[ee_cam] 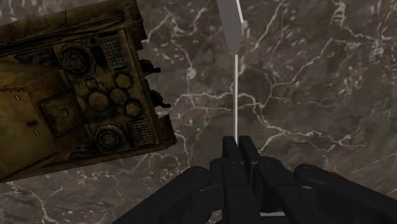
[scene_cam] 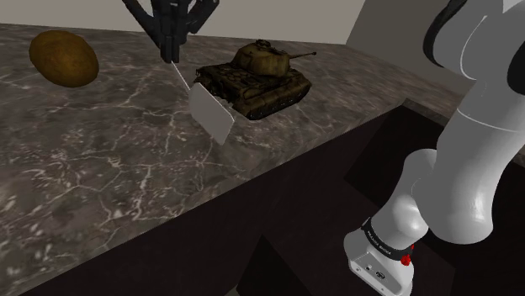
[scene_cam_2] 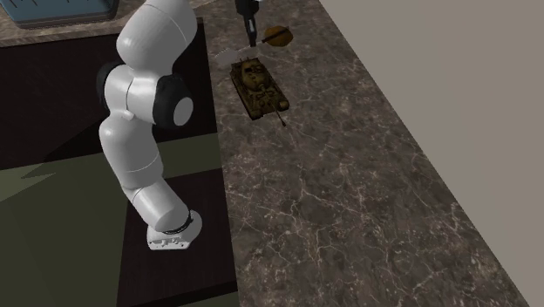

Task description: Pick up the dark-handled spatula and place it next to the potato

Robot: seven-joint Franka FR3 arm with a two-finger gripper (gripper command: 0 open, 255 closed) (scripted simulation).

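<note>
Your gripper clasps the spatula between closed fingers. Its thin shank runs from the fingertips out to a pale blade. Beside the shank, a camouflaged toy tank sits on the dark veined countertop.

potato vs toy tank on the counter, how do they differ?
Shape: the potato is a smooth rounded lump; the toy tank is angular, with turret and gun barrel. Colour: potato plain brown, tank mottled olive-brown. Size: the tank is longer than the potato. Both rest on the dark marbled counter.
</note>
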